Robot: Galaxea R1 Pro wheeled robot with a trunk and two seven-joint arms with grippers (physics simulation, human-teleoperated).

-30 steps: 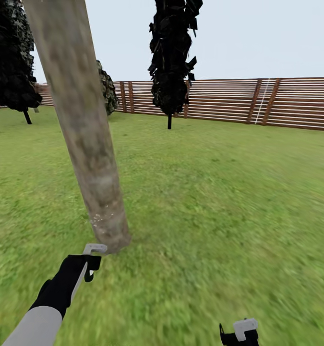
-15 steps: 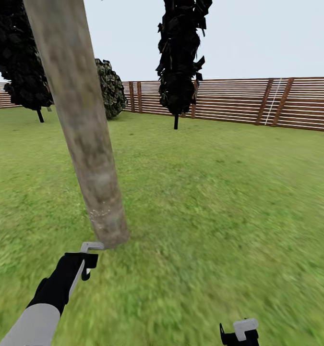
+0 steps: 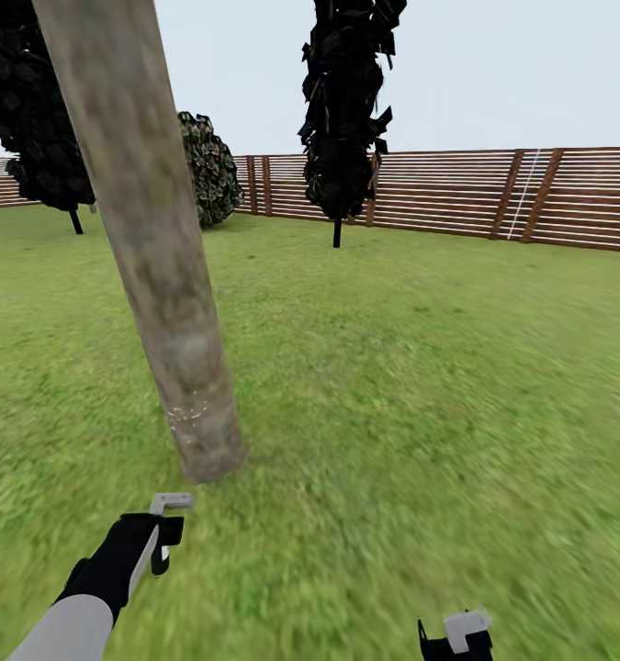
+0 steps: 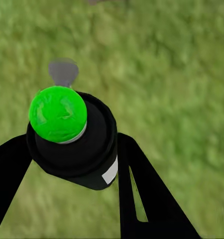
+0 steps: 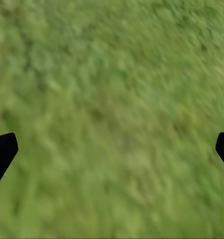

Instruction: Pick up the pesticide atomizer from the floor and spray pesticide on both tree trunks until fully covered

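Trunk [image 3: 158, 266] coverage is what we are risking: only a few white pesticide speckles [image 3: 188, 413] are showing low on the bark, and from this low aim mist could be landing on the lawn [image 3: 420, 367]. Our left gripper [image 4: 72, 149] is clasping the atomizer [image 4: 74, 137]; the right gripper [image 5: 112, 149] is hanging spread and empty. Compared with a second ago, the left gripper is sitting farther from the trunk base.

The left arm [image 3: 71, 629] is a pale grey sleeve ending in a black wrist with flat black fingers [image 4: 142, 199].

Flat, even daylight casts no clear shadows, and the grass [image 3: 420, 386] smears into blur near the frame edges.
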